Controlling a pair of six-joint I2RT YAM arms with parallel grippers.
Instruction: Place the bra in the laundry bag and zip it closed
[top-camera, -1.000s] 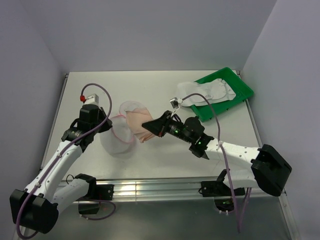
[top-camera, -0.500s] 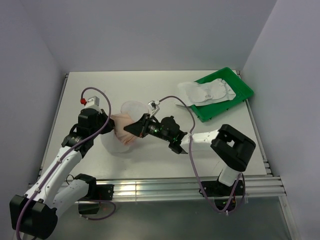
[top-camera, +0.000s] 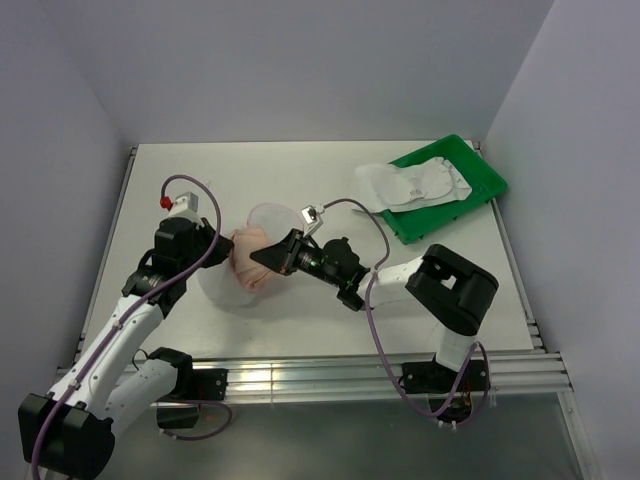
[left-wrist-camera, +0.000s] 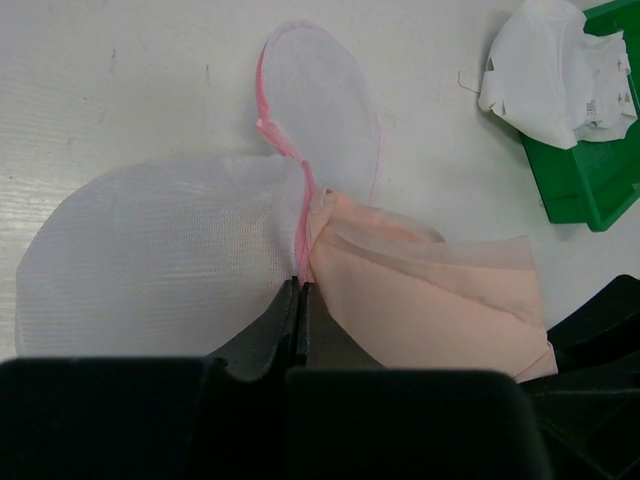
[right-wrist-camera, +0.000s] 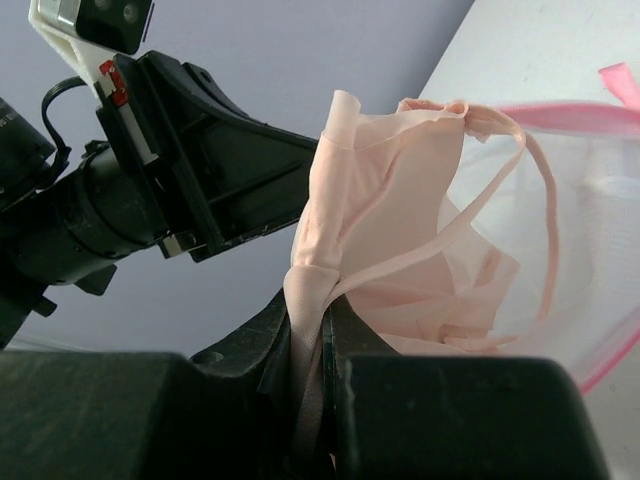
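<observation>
The laundry bag (top-camera: 232, 290) is a see-through white mesh pouch with a pink zipper rim, open on the table at centre left; it also shows in the left wrist view (left-wrist-camera: 160, 270). My left gripper (left-wrist-camera: 301, 285) is shut on the bag's pink rim (left-wrist-camera: 300, 215). The peach bra (top-camera: 252, 262) sits at the bag's mouth, partly inside. My right gripper (right-wrist-camera: 325, 312) is shut on the bra (right-wrist-camera: 400, 220), pressing it against the opening. In the top view the right gripper (top-camera: 262, 258) meets the left gripper (top-camera: 222, 245) over the bag.
A green plastic tray (top-camera: 470, 170) stands at the back right with white garments (top-camera: 410, 185) spilling over its left edge. The tray (left-wrist-camera: 595, 170) and garments (left-wrist-camera: 550, 65) also show at the top right of the left wrist view.
My right arm has reached left, pushing the bra further into the bag's mouth. My left gripper has stayed on the rim, shifting slightly.
</observation>
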